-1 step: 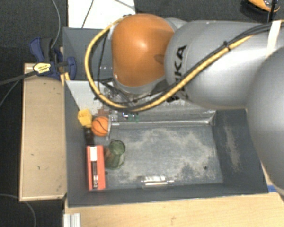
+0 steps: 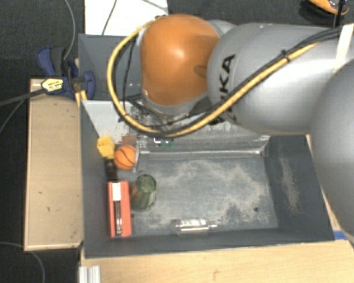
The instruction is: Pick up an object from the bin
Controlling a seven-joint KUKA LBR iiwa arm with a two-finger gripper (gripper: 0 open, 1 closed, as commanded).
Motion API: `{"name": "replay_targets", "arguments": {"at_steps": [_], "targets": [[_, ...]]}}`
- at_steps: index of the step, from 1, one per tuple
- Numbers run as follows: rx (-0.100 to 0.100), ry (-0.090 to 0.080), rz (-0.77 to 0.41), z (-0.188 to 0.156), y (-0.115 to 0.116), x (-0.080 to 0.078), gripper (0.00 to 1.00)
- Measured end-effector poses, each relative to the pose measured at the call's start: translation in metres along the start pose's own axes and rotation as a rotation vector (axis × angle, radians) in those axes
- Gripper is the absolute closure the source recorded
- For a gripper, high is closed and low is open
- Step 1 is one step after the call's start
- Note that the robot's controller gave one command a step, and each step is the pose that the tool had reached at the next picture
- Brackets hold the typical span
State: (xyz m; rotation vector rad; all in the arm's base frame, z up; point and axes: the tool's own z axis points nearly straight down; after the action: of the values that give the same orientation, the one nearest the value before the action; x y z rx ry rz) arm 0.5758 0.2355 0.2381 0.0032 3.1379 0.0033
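Note:
Part of my gripper (image 2: 157, 135) shows under the wrist, at the bin's back left, over the far wall. Just left of and below it lies a small orange basketball (image 2: 125, 156), with a yellow toy (image 2: 105, 147) touching its left side. A small black piece (image 2: 111, 171) lies right in front of the yellow toy. Nearer the front stands a green see-through cup (image 2: 144, 192), tipped against a flat red box (image 2: 119, 209) that runs along the left wall.
A flat clear plastic piece (image 2: 192, 224) lies by the front wall near the middle. The arm spans the bin's back and right side, hiding what is below it. The floor's middle and right show bare scuffed metal.

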Motion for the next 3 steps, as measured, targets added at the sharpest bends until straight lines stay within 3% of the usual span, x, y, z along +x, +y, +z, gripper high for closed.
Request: {"name": "replay_targets", "arguments": {"at_steps": [2,3], "targets": [[0.001,0.005,0.136,0.117,0.005,-0.008,0.00],[-0.004,-0.006,0.044,0.122,0.015,-0.014,0.00]]}}
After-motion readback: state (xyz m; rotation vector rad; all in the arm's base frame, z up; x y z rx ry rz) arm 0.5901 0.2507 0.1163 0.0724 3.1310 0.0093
